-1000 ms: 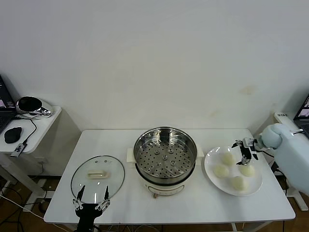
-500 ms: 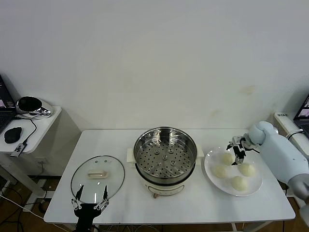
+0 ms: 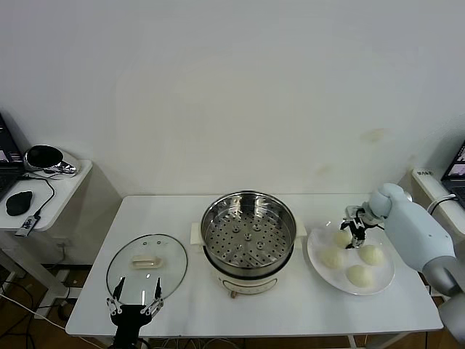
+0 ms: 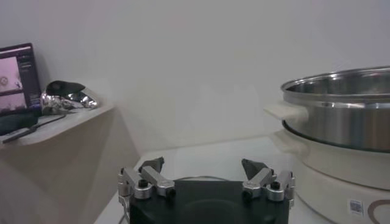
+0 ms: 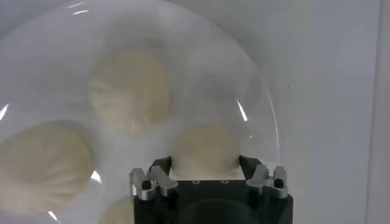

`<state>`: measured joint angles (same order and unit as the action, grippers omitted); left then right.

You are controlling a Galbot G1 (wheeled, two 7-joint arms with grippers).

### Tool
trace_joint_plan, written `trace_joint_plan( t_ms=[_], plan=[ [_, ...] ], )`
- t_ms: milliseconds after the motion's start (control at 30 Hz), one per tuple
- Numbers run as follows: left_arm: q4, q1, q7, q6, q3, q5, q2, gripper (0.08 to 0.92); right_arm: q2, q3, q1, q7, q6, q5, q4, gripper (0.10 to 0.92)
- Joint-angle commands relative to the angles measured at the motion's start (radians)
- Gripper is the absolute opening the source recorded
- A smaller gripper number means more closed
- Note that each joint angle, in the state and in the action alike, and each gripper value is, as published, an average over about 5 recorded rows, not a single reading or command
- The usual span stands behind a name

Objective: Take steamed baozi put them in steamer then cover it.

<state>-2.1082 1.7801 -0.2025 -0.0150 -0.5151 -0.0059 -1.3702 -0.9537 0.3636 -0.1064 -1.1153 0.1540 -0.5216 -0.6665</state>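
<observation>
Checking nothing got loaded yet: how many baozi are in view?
4, all on the white plate, none in the steamer: rear-left under the open right gripper, front-left, rear-right, front.

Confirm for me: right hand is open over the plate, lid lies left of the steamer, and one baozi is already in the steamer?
Not quite. The steamer tray is empty in the head view; all four baozi are on the plate. The right hand is open there, and the lid lies left.
</observation>
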Motion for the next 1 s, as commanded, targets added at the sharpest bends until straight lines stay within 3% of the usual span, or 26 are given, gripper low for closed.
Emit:
trace_joint_plan(
  t_ms=[33,200,533,700,1000],
  plan=[
    [-0.005,0.000,-0.001,0.000,0.000,0.000,0.001,0.823,0.009,0.028,0.014,-0.003,0.000,0.021,-0.024,0.588],
    [-0.009,-0.005,0.000,0.002,0.001,-0.006,0.006,0.823,0.101,0.108,0.051,-0.027,-0.024,0.136,-0.180,0.585],
    [-0.019,-0.014,-0.004,-0.001,0.002,-0.042,0.028,0.823,0.335,0.383,0.386,-0.041,-0.094,0.544,-0.540,0.586],
    [-0.026,-0.009,-0.007,-0.008,0.001,-0.045,0.035,0.823,0.291,0.538,0.578,-0.017,-0.082,0.675,-0.597,0.590],
    [-0.021,-0.023,-0.009,-0.006,-0.002,-0.058,0.033,0.823,0.054,0.773,0.737,0.049,-0.008,0.776,-0.615,0.599]
  ],
)
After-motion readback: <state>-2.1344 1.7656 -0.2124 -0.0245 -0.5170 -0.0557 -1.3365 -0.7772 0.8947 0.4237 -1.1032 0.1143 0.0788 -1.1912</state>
